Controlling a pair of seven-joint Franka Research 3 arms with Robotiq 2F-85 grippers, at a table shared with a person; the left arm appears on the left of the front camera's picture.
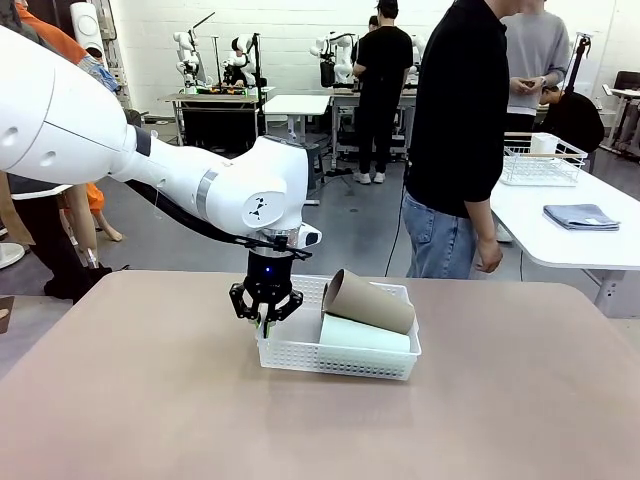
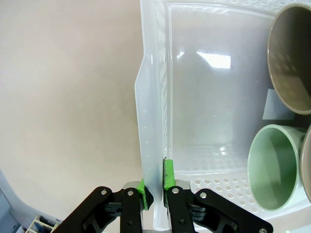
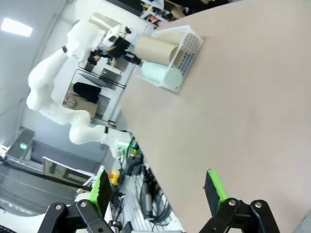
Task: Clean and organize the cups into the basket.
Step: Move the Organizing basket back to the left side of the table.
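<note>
The white mesh-walled basket (image 1: 335, 362) stands on the table's middle. My left gripper (image 1: 266, 320) is shut on its left wall. The left wrist view shows the green pads (image 2: 168, 175) clamping that wall (image 2: 153, 97). Inside, a tan cup (image 1: 368, 300) lies tilted on top of a pale mint cup (image 1: 365, 336). Looking into the basket, I see the tan cup's mouth (image 2: 291, 58), the mint cup's mouth (image 2: 274, 165) and the rim of another cup (image 2: 307, 165) at the picture's edge. My right gripper (image 3: 158, 191) hangs open above the table, far from the basket (image 3: 192, 48).
A person (image 1: 460, 130) stands at the table's far side, right of the basket. Behind on the right, a white table (image 1: 530, 225) carries a wire basket (image 1: 540, 160) and a folded grey cloth (image 1: 580, 215). The brown tabletop (image 1: 150, 400) is bare around the basket.
</note>
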